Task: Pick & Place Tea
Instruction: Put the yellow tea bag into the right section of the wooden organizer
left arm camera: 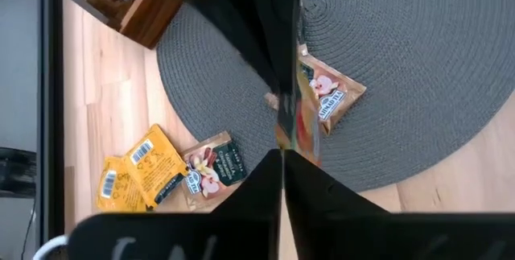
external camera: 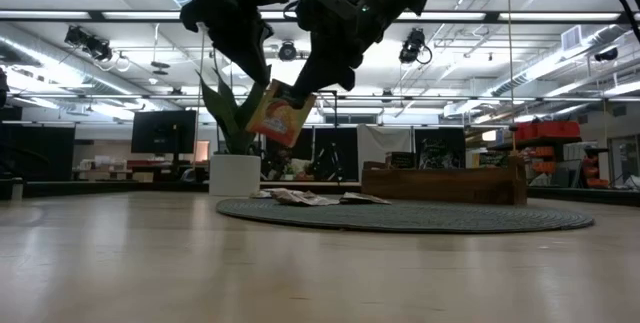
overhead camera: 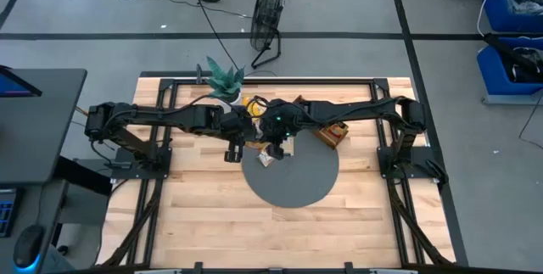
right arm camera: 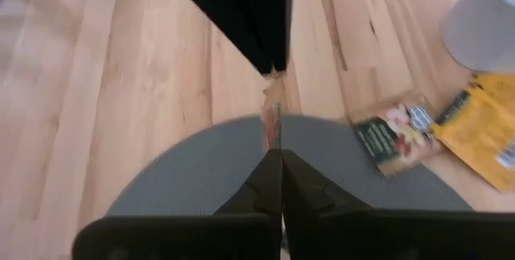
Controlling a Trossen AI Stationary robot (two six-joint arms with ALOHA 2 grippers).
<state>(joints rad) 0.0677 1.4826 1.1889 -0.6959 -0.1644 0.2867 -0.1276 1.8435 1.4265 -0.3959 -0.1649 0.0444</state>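
Observation:
A yellow-orange tea packet (external camera: 281, 113) hangs in the air above the round grey mat (external camera: 470, 216), with both grippers shut on it. My left gripper (left arm camera: 283, 157) comes in from the table's left. My right gripper (right arm camera: 273, 157) comes in from the right. Both wrist views show the packet edge-on as a thin strip (left arm camera: 296, 123) (right arm camera: 271, 119). Another tea packet (left arm camera: 330, 97) lies flat on the mat. Two yellow packets (left arm camera: 153, 163) (left arm camera: 111, 186) and a dark one (left arm camera: 213, 167) lie at the mat's edge. My left gripper pinches the packet's upper corner on the table's left side (external camera: 267, 89) between its two fingers, slanting down from above. The packet hangs tilted below, clear of the mat. My right gripper pinches the packet's upper edge on the right side (external camera: 303, 96) between its two fingers, slanting down from above and the right. In its wrist view the thin packet edge (right arm camera: 272, 139) runs straight out from between the fingertips.
A brown wooden compartment tray (external camera: 445, 183) stands at the mat's far right. A green plant in a white pot (external camera: 235, 175) stands at the far edge, behind the arms. Bare wood lies toward the near edge (overhead camera: 280, 232).

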